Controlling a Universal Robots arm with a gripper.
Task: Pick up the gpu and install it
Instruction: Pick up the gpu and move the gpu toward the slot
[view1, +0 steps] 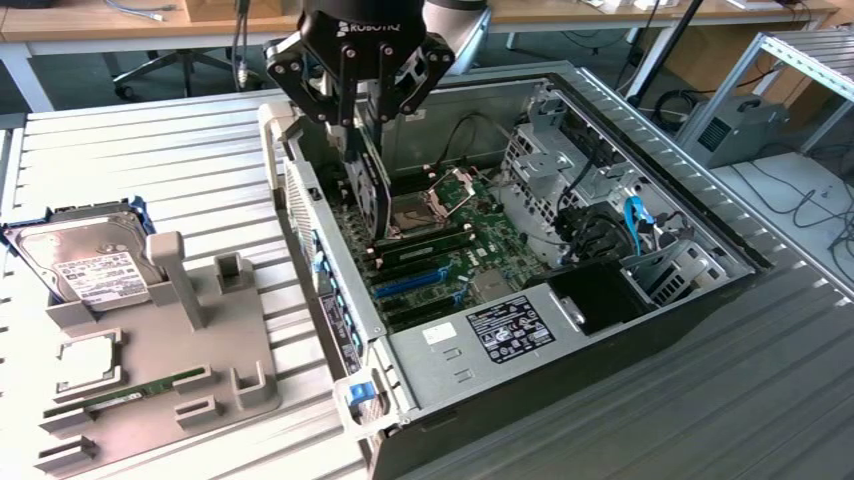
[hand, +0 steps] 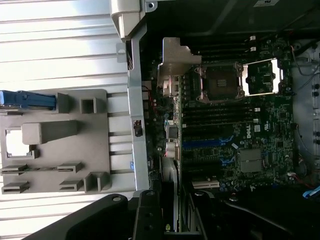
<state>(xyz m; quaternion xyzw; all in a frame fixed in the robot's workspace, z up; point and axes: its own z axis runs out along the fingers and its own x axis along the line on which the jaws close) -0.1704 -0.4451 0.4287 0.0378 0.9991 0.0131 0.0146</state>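
While the hard drive (view1: 87, 265) and the RAM stick (view1: 134, 392) sit on the grey holder (view1: 200, 370) just outside the computer case (view1: 574, 395), the step in hand looks like the install. I judge the pick done, since the gpu (view1: 371, 190) hangs inside the case. On the case's floor lies the motherboard (view1: 474, 240) with its blue expansion slots (view1: 407, 282). The card is not yet seated in any of them. It hangs beyond them, over the part of the board near the processor socket (view1: 420, 215). Seating it would call for lining its lower edge along one slot and pressing straight down, clear of the case wall. Above the case's far end, the gripper (view1: 360, 120) pinches the gpu's upper edge between its fingers. The card looks thin and dark, upright and edge-on; I cannot make out its fan face.
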